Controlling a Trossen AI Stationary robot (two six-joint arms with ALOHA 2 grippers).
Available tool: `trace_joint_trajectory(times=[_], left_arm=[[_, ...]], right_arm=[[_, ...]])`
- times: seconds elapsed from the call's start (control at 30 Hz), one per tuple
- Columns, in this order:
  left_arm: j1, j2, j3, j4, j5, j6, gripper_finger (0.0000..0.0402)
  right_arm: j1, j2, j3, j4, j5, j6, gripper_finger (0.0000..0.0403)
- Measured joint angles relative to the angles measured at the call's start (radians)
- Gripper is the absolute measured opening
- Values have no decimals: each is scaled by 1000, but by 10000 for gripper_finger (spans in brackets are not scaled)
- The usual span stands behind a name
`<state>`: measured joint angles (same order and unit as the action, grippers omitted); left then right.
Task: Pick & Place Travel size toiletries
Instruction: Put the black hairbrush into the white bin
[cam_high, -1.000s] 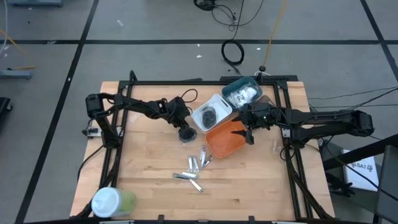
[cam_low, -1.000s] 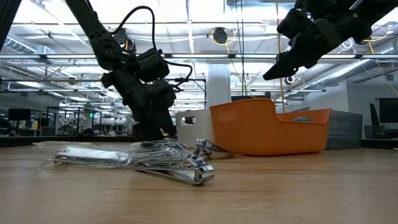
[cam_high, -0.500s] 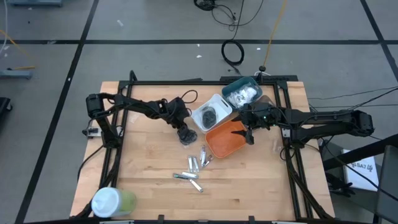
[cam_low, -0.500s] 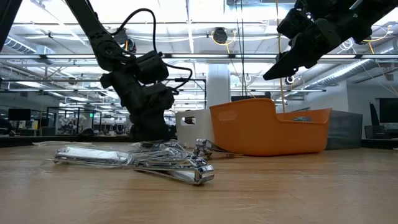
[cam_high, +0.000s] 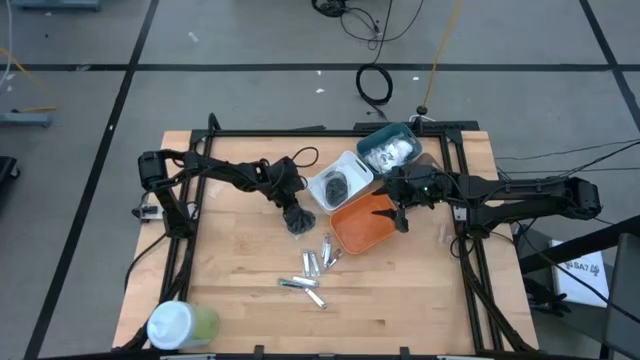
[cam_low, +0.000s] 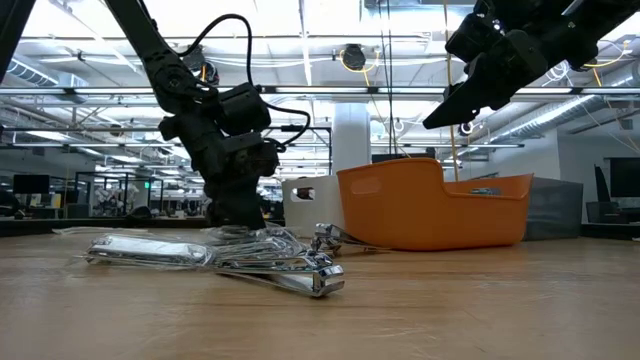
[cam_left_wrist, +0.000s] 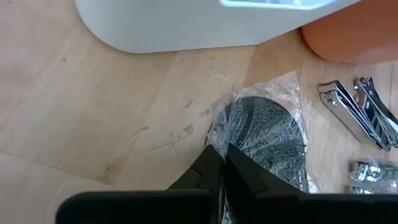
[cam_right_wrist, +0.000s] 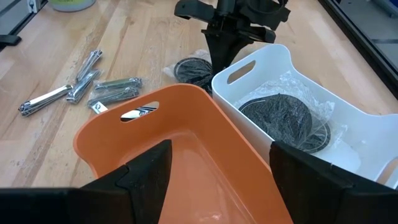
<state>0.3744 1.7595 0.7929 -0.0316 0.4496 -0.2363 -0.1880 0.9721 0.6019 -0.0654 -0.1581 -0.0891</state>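
Note:
A dark grey round disc (cam_left_wrist: 267, 140) in clear wrap lies flat on the wood table, next to the white bin (cam_high: 352, 165). My left gripper (cam_left_wrist: 219, 167) (cam_high: 297, 222) slants down onto it and is shut on its wrap. Another wrapped dark disc (cam_right_wrist: 283, 118) lies inside the white bin. Several small silver toiletries that look like nail clippers (cam_high: 315, 268) lie in a loose group at the table's middle. My right gripper (cam_high: 402, 215) (cam_right_wrist: 217, 180) hangs open above the orange bin (cam_high: 365, 228), touching nothing. My left gripper pinches the clear wrap at the disc's rim (cam_left_wrist: 214, 142) between its two fingers. The fingers come slanting down from the table's left and far side. The disc lies flat on the table.
A teal bin (cam_high: 392, 150) with white packets stands at the far right, behind the white bin. A large white-and-green cylinder (cam_high: 180, 325) lies at the near left corner. Bare wood stretches along the near edge and the left side.
My left gripper has shut on the wrapped disc without shifting over the table. The disc stays flat on the wood. My right gripper has kept still above the orange bin.

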Motion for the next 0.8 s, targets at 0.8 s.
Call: trace_joint_trajectory(times=[0.8], left_arm=[[-4,-285,0,-71,27,-13,1]], right_arm=[[0,0,0,-8,0,-1,256]])
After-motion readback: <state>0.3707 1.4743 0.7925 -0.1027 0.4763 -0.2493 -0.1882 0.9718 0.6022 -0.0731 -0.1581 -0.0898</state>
